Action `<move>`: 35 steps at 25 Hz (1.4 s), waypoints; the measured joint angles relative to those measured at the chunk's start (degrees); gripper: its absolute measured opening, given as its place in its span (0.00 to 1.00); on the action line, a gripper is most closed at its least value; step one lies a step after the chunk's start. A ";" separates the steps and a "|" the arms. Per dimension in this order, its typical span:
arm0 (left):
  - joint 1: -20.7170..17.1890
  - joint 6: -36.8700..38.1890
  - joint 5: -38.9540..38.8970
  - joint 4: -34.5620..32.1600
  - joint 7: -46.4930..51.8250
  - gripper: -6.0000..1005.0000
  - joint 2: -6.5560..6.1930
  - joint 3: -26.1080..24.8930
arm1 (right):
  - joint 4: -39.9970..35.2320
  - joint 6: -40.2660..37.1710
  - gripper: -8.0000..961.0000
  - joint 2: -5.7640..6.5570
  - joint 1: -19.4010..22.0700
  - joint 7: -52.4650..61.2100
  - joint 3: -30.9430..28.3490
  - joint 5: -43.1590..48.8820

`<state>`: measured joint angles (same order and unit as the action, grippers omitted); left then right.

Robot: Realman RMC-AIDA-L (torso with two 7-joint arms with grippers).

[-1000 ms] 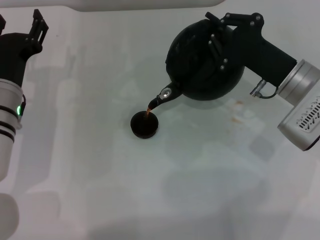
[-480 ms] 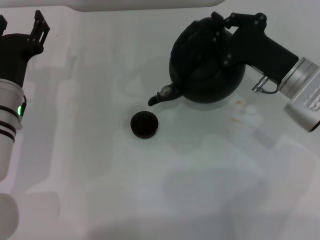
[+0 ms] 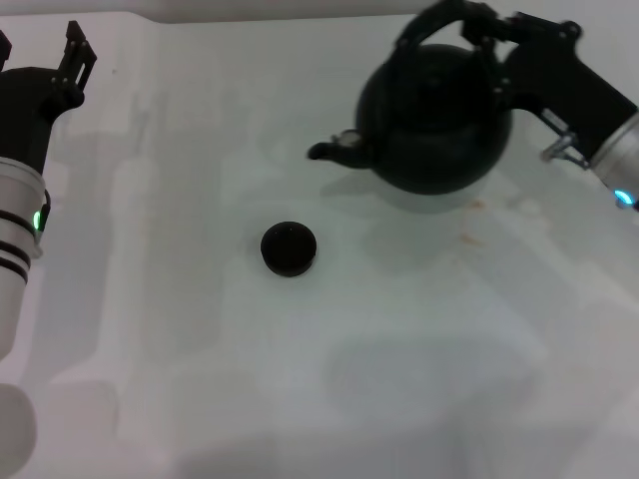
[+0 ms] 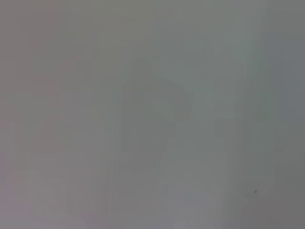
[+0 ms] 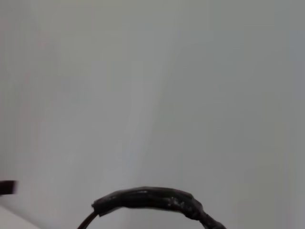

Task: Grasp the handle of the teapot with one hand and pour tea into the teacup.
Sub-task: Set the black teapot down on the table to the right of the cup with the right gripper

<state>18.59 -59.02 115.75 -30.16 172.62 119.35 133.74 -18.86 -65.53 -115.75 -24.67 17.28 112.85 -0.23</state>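
On the far right side of the table, my right gripper was closed around the handle, holding the teapot upright, well apart from the teacup. Nothing poured. I could not see inside the cup. My left gripper waited open, far left. Only my right wrist camera showed the handle close up.

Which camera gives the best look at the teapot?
The head view: it shows the whole teapot, spout, body and handle, held by the right gripper. The right wrist view catches only a strip of the handle. The left wrist view shows none of it.
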 joint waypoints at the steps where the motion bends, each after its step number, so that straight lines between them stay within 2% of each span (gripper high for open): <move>1: 0.03 0.04 0.00 0.01 0.00 0.86 0.00 -0.04 | 0.95 -0.41 0.15 0.01 0.02 0.95 -0.02 -0.77; 8: 0.05 0.12 0.00 0.03 0.00 0.86 0.00 -0.15 | 4.69 -3.56 0.16 0.23 3.37 3.23 -0.36 -4.75; 16: 0.04 0.09 0.00 0.09 0.00 0.86 0.00 -0.15 | 6.99 -5.29 0.17 0.27 6.38 3.26 -0.34 -4.80; 35: 0.63 -0.35 -0.09 0.59 0.00 0.86 0.09 -0.15 | 7.67 -4.16 0.20 0.00 6.28 3.63 -0.11 -5.57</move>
<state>19.22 -59.37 115.66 -29.56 172.62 119.44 133.59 -11.19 -69.69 -115.75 -18.39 20.92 112.75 -5.80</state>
